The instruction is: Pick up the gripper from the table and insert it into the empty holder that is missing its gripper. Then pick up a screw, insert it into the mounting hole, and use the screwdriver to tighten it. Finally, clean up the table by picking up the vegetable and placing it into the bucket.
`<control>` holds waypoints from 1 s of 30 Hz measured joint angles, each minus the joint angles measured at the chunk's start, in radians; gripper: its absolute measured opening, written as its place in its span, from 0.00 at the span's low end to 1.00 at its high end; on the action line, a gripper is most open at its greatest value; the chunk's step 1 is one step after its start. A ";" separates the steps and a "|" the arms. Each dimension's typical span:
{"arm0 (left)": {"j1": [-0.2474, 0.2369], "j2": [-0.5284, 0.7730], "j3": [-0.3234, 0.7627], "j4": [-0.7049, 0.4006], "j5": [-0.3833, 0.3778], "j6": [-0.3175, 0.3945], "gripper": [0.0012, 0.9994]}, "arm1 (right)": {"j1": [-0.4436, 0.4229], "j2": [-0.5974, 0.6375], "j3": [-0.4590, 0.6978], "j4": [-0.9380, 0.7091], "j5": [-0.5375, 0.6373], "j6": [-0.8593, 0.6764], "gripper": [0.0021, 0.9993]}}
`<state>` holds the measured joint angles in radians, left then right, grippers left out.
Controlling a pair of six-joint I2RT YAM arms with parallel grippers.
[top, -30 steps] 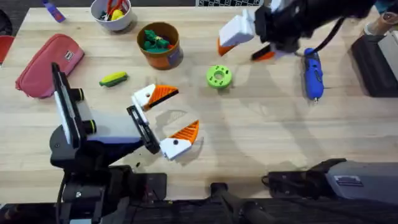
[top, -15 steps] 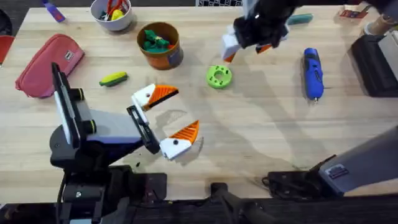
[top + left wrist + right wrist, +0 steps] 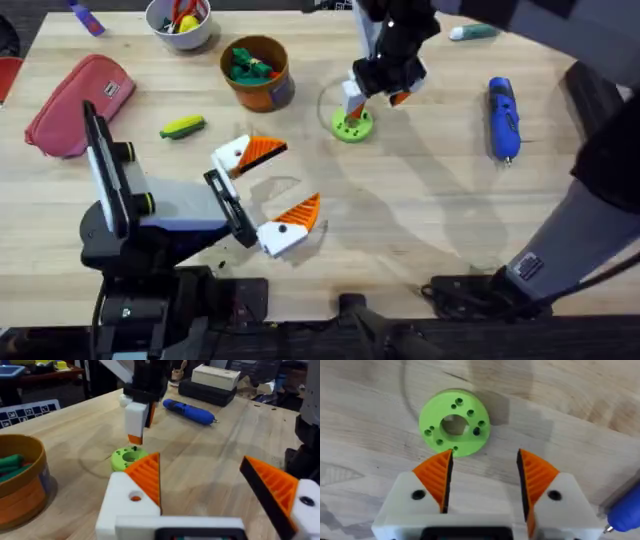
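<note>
My left gripper [image 3: 285,187] rests open near the table's middle. Its far white holder [image 3: 232,158] carries the orange gripper finger [image 3: 264,149]; in the left wrist view that holder's [image 3: 125,505] mounting hole shows orange. My right gripper [image 3: 375,97] hangs open just above the green disc [image 3: 352,124], and its fingertips [image 3: 440,472] are still above the disc [image 3: 454,421]. I cannot make out a screw in the disc's holes. The blue screwdriver [image 3: 502,118] lies at the right. The corn vegetable [image 3: 182,127] lies left of the orange bucket [image 3: 262,92].
The bucket holds dark green toys. A white bowl [image 3: 190,38] with scissors stands at the far edge and a red pouch [image 3: 78,103] lies at the left. A teal marker [image 3: 472,32] lies far right, with a dark box [image 3: 600,110] at the right edge.
My right arm has swung left and nearer from beside the screwdriver to over the green disc. The left arm has not moved.
</note>
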<state>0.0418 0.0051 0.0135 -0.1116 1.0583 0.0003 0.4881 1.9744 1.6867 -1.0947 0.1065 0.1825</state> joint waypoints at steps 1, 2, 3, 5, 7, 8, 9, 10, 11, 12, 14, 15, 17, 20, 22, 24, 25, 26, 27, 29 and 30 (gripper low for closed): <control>0.000 0.000 0.000 0.000 0.000 0.000 0.99 | 0.000 0.008 0.000 0.002 -0.004 0.001 0.69; 0.000 0.000 0.000 0.000 0.000 0.000 0.99 | 0.000 0.017 0.000 0.003 -0.008 0.003 0.68; 0.000 0.000 0.000 0.000 0.000 0.000 0.99 | 0.000 0.025 0.000 0.004 -0.013 0.005 0.67; 0.000 0.000 0.000 0.000 0.000 0.000 0.99 | 0.000 0.042 0.000 0.008 -0.025 0.009 0.63; 0.000 0.000 0.000 0.000 0.000 0.000 0.99 | 0.000 0.057 0.000 0.015 -0.034 0.012 0.61; 0.000 0.000 0.000 0.000 0.000 0.000 0.99 | 0.000 0.062 0.000 0.022 -0.037 0.013 0.59; 0.000 0.000 0.000 0.000 0.000 0.000 0.99 | 0.000 0.066 0.000 0.029 -0.041 0.015 0.58; 0.000 0.000 0.000 0.000 0.000 0.000 0.99 | 0.000 0.067 0.000 0.038 -0.044 0.016 0.57; 0.000 0.000 0.000 0.000 0.000 0.000 0.99 | 0.000 0.067 0.000 0.051 -0.045 0.017 0.56; 0.000 0.000 0.000 0.000 0.000 0.000 0.99 | 0.000 0.067 0.000 0.062 -0.048 0.019 0.55; 0.000 0.000 0.000 0.000 0.000 0.000 0.99 | 0.000 0.067 0.000 0.078 -0.049 0.019 0.53; 0.000 0.000 0.000 0.000 0.000 0.000 0.99 | 0.000 0.067 -0.001 0.079 -0.049 0.019 0.51; 0.000 0.000 0.000 0.000 0.000 0.000 0.99 | 0.000 0.067 -0.002 0.078 -0.049 0.019 0.50; 0.000 0.000 0.000 0.000 0.000 0.000 0.99 | 0.000 0.067 -0.003 0.078 -0.051 0.019 0.48; 0.000 0.000 0.000 0.000 0.000 0.000 0.99 | 0.000 0.067 -0.004 0.078 -0.051 0.020 0.47; 0.000 0.000 0.000 0.000 0.000 0.000 0.99 | 0.000 0.070 -0.005 0.078 -0.052 0.020 0.45; 0.000 0.000 0.000 0.000 0.000 0.000 0.99 | 0.000 0.073 -0.005 0.078 -0.052 0.020 0.44; 0.000 0.000 0.000 0.000 0.000 0.000 0.99 | 0.000 0.077 -0.005 0.078 -0.051 0.019 0.42; 0.000 0.000 0.000 0.000 0.000 0.000 0.99 | 0.000 0.081 -0.005 0.078 -0.052 0.020 0.41; 0.000 0.000 0.000 0.000 0.000 0.000 0.99 | 0.000 0.091 -0.007 0.080 -0.051 0.020 0.40; 0.000 0.000 0.000 0.000 0.000 0.000 0.99 | 0.000 0.095 -0.008 0.081 -0.052 0.020 0.39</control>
<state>0.0418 0.0055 0.0135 -0.1116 1.0583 0.0006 0.4881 2.0691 1.6783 -1.0138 0.0548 0.2024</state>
